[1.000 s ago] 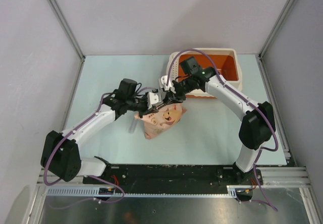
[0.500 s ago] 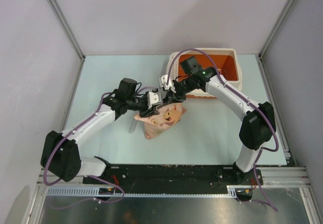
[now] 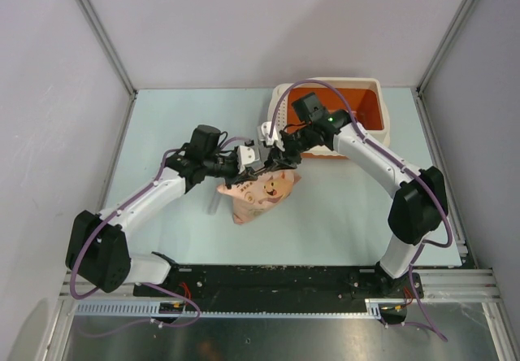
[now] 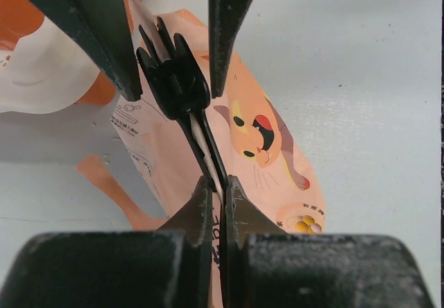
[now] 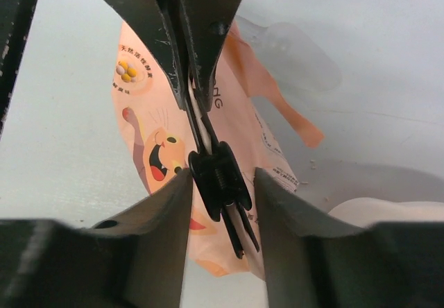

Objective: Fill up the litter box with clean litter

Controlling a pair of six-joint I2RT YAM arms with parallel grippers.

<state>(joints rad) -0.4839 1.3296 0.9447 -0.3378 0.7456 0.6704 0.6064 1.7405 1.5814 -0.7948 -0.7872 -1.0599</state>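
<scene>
Clip removal at the bag mouth; box not yet filled.
The left gripper [image 4: 216, 183] is clenched on the top seam of the pink bag [image 4: 270, 148]. The black clip [image 4: 173, 79] is straddled by the released right gripper [image 5: 222, 175], jaws apart. The clip is best gripped squarely and drawn off along the seam, bag held taut. The litter box [image 3: 341, 83] sits at 1 o'clock of the bag, orange floor bare. The clean litter is not seen and is judged to be inside the bag.

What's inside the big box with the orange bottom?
The litter box shows a bare orange floor and, at its left end, a white ledge with holes. The right arm reaches over its near side, so whatever lies under the arm is hidden.
</scene>
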